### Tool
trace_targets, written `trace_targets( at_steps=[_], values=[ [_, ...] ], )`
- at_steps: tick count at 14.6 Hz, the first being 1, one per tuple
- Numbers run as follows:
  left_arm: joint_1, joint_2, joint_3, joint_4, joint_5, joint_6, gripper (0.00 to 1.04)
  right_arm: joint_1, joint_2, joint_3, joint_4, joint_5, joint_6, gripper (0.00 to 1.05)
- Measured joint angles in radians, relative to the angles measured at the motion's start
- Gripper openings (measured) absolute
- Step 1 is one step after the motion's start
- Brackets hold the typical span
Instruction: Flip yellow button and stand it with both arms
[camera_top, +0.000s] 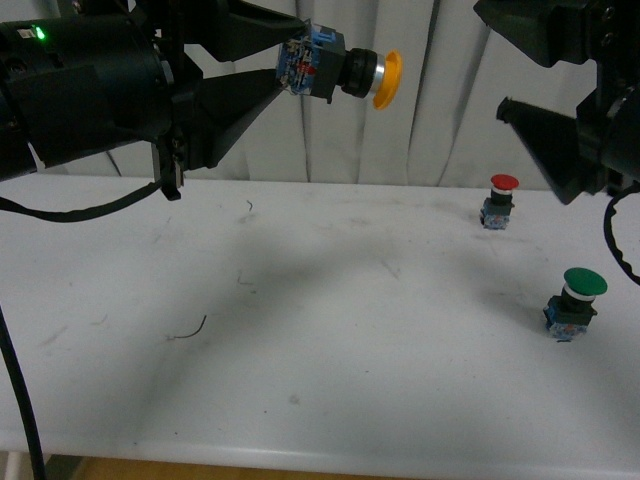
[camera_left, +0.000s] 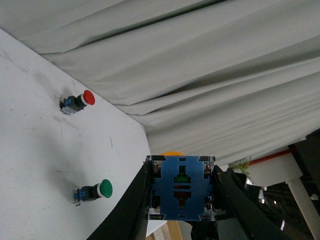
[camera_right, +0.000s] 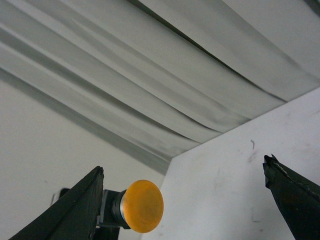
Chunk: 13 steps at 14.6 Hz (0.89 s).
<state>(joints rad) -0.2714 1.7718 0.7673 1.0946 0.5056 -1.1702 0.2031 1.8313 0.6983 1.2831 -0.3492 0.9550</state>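
**Yellow button held up high, lying sideways**

Shut tight with the two pointed black fingers (camera_top: 250, 30) of the left gripper (camera_top: 295, 55) on the blue block end of the small yellow button (camera_top: 345, 70) with its silver ring and black body. Held high in the air, well above the flat white table (camera_top: 330, 330) and in front of the grey folded curtain (camera_top: 440, 100). Lying sideways, with the yellow cap pointing toward the right gripper (camera_top: 490, 58). Reaching in level from the left with the big black left arm (camera_top: 80, 90).

From the left wrist, looking straight onto the blue block, snug between both fingers.

Spread wide open on the right gripper's side, with nothing held, up high too and apart from the cap. From the right wrist, looking at the round cap face on.

Standing down on the table, over on the right side: a small red-capped button (camera_top: 503, 200) and a bigger green-capped button (camera_top: 577, 302), caps up, well apart from each other.
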Motion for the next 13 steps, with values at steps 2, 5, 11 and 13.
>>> trace_targets(
  at_steps=[2,5,11,13],
  values=[
    [0.001,0.000,0.000,0.006,-0.001,0.000,0.30,0.020,0.044,0.040,0.002,0.002,0.194,0.98],
    [0.006,0.005,0.001,0.006,0.001,0.000,0.30,0.095,0.115,0.112,0.000,0.006,0.401,0.98],
    [0.020,0.011,0.002,0.013,0.004,-0.002,0.30,0.173,0.166,0.199,0.002,0.003,0.487,0.98],
    [0.026,0.011,0.002,0.014,0.004,-0.005,0.30,0.181,0.172,0.199,0.005,-0.014,0.488,0.98]
  ],
)
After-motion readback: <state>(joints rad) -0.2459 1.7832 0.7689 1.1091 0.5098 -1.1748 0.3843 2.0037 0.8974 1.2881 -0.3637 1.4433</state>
